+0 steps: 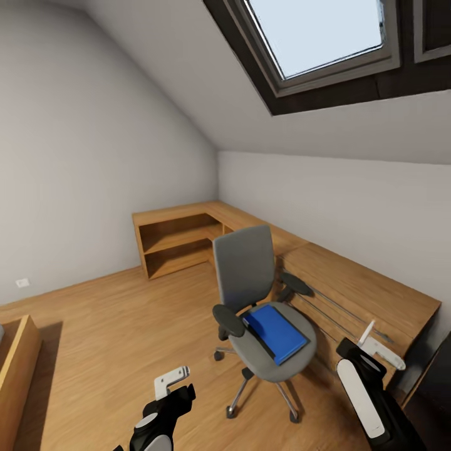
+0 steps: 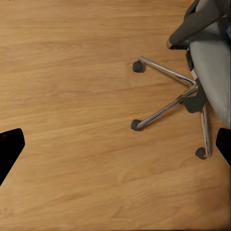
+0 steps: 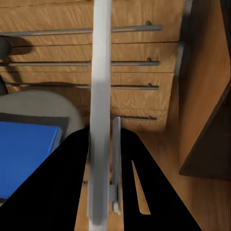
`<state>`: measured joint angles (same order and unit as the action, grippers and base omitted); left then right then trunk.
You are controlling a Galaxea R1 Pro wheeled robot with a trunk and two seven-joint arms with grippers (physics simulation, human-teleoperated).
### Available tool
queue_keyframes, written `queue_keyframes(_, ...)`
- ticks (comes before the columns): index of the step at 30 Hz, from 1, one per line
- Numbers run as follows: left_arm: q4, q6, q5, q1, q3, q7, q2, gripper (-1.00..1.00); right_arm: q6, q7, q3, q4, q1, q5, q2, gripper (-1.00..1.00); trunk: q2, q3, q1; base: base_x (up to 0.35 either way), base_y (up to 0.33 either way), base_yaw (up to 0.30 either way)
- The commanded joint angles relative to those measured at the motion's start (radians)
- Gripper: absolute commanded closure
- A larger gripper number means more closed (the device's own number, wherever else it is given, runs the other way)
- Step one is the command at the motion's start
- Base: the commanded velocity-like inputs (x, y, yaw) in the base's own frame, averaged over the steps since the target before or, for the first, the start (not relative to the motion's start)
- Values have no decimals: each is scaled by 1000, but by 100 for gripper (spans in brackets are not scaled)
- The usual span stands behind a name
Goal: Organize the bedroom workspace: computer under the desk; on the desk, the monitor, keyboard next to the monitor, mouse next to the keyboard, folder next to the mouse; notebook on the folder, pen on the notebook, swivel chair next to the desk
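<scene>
1. The chair (image 1: 263,313) is standing on the wood floor (image 1: 119,326) in the attic bedroom, its grey back toward the sloped wall and its seat facing the robot
2. The blue folder (image 1: 275,332) is lying flat on the chair seat, between the two black armrests; in the right wrist view the folder (image 3: 24,149) is showing as a blue slab on the grey cushion
3. A light-wood drawer chest (image 1: 363,294) with thin metal handles is standing just beside the chair on its right, and it is joining a low open shelf unit (image 1: 175,241) that is running along the far corner
4. A skylight (image 1: 319,31) is sitting in the sloped ceiling above
5. The left pincer (image 1: 170,381) is hanging low over the floor in front of the chair; its dark fingers (image 2: 9,149) are sitting at opposite edges of the left wrist view, spread wide, with nothing between them
6. The left wrist view is looking down on the chair (image 2: 211,62), with its chrome star base and castors resting on the floor (image 2: 72,96)
7. The right pincer (image 1: 376,341) is hovering just beside the chair seat, near the chest front (image 3: 130,62)
8. The right fingers (image 3: 102,120) are lying pressed close together, pinching nothing
</scene>
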<state>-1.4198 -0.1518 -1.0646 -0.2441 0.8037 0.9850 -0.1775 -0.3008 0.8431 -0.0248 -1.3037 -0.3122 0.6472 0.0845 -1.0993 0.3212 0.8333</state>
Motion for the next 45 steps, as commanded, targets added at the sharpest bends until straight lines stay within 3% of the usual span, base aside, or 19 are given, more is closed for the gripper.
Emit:
queue_keyframes(1,-1,-6,-1,-1,2,6,-1,-100,-8,5,0,-2,-1,3,1,100,6,-2,-4,0,0,-258)
queue_keyframes(17,-1,-8,-1,-1,3,6,0,-100,-10,5,-48,-5,-1,3,1,100,118,-52,-65,0,0,-263)
queue_keyframes(31,1,-6,-2,-1,3,9,0,-100,-11,5,-50,-5,-1,3,1,100,118,-52,-65,2,-9,-264)
queue_keyframes(45,0,-6,-1,-1,16,9,0,-100,-16,3,-52,-3,-1,4,4,100,118,-52,-65,169,-240,-115)
